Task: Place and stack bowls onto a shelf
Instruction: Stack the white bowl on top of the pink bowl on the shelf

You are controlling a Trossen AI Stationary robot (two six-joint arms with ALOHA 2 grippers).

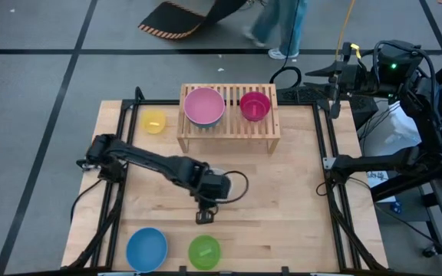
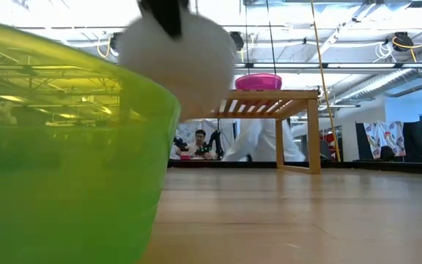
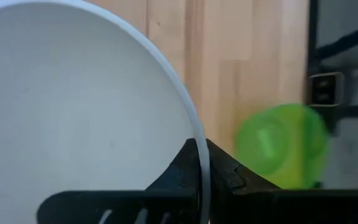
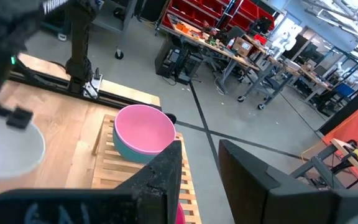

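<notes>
Step in hand: left gripper (image 3: 202,163), jaws shut on white bowl (image 3: 73,118) rim; you next lift it onto shelf (image 1: 229,126); right gripper (image 4: 197,168) parked, jaws apart, empty.

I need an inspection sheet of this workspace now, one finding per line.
Surface: wooden table, mostly bare.
Job's things: shelf carries pink bowl nested in a teal bowl, plus red bowl; yellow bowl, blue bowl, lime green bowl on table.
Clutter: nothing seen.
Grippers: left hand shut on white bowl rim; right hand open, beside the shelf.
Cables: black loop beyond table.
Surroundings: a person's legs on the floor behind.
</notes>
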